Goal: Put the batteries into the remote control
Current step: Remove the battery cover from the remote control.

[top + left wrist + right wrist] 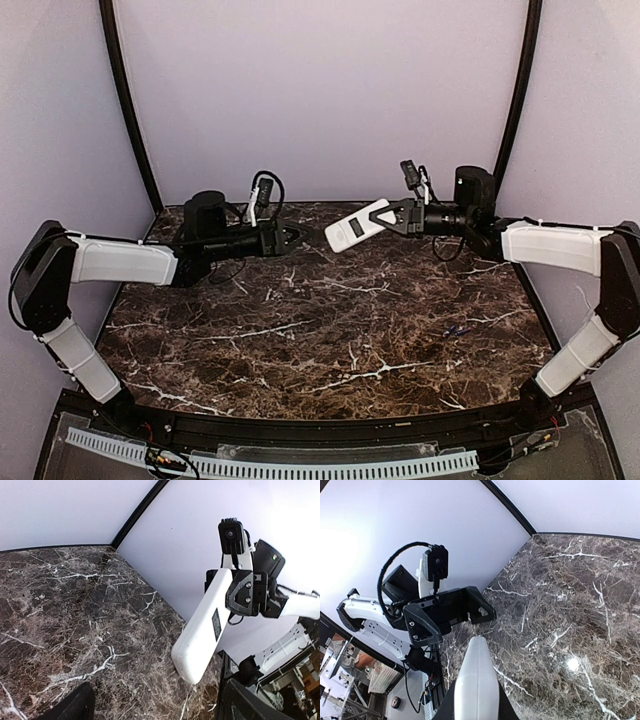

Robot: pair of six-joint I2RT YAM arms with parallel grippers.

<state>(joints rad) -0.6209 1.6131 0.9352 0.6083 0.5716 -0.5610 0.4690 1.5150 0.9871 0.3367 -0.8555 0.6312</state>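
Remote control is off the table, in the air over the far middle of the surface. Its long axis runs on a slant in the top view, from the held end at upper right to the free end at lower left, and the free end points toward the left arm. White back faces up toward the overhead camera, with a small dark rectangle on it near mid-length; no red face or buttons show in any view. Right gripper is clamped on the remote's right-hand end, fingers closed against its sides, with most of the body projecting free beyond them. Left gripper is level with it and facing it, fingers spread wide with nothing between them. Its tips are near the remote's free end but apart from it. The right wrist view shows the white body running straight out toward those spread fingers. Table is dark brown marble-pattern with white veining and a black lip at the near edge. Pale lilac backdrop closes the back and sides, with two black curved poles rising at the far corners. Batteries show only as a tiny dark bluish sliver on the table's right side, well apart from both grippers and too small to count.
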